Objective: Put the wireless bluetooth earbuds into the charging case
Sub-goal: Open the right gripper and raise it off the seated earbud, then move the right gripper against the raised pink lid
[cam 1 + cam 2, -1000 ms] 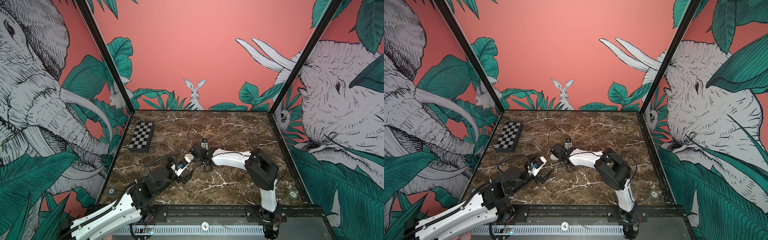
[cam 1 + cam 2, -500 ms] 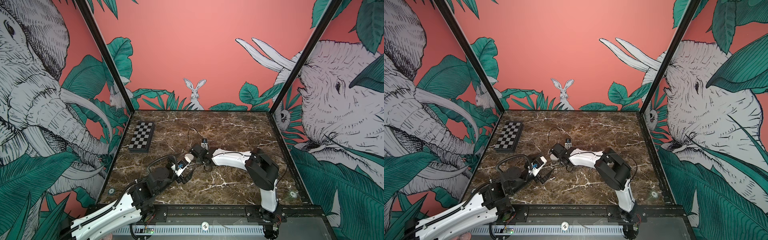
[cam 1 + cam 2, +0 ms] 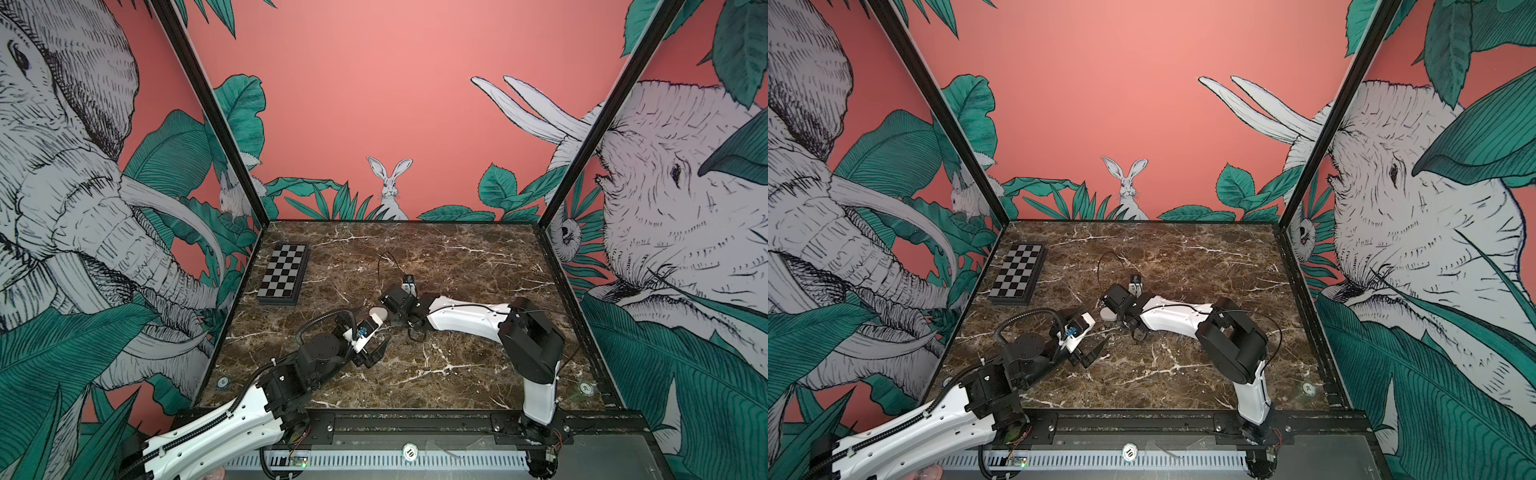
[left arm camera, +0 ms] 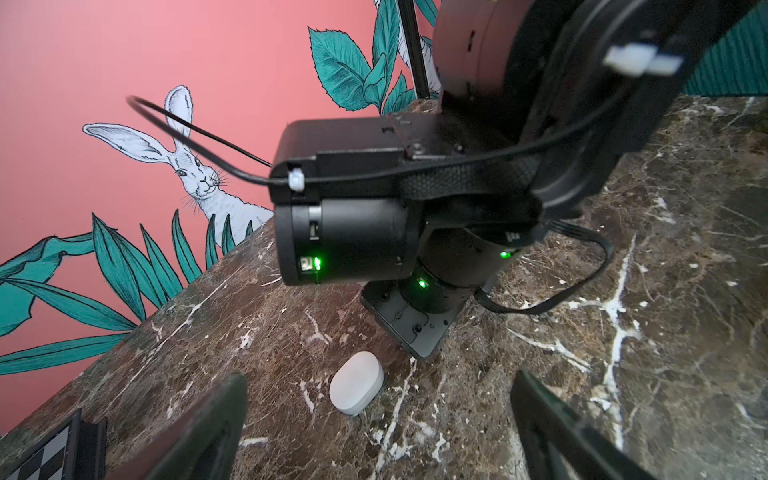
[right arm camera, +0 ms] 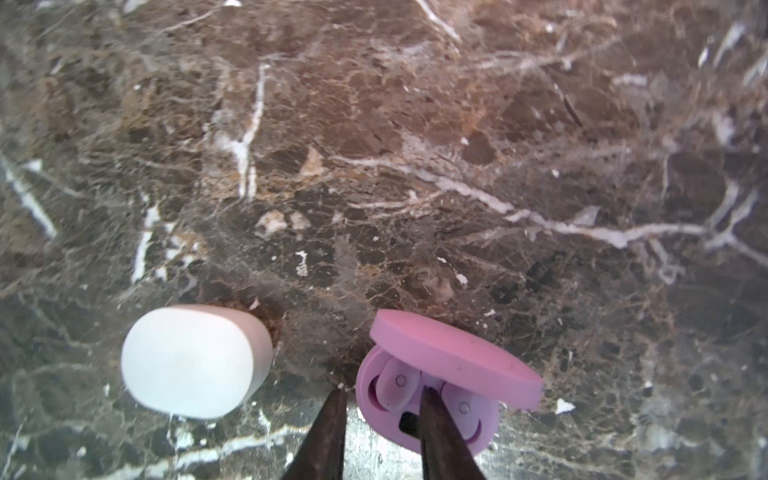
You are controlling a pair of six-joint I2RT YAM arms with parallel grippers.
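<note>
Two lilac buds (image 5: 397, 384) lie in the open lilac case (image 5: 488, 436) on the bench (image 5: 415, 145), outer faces up, long axes running toward its raised lid (image 5: 453, 353). A shut white case (image 5: 191, 361) sits just beside it. My right end effector (image 5: 382, 390) is parted and grips nothing, one finger between the buds, one between the cases. My left end effector (image 4: 380, 380) hangs wide open nearby, and only my right end effector is moving, rising a little and opening.
</note>
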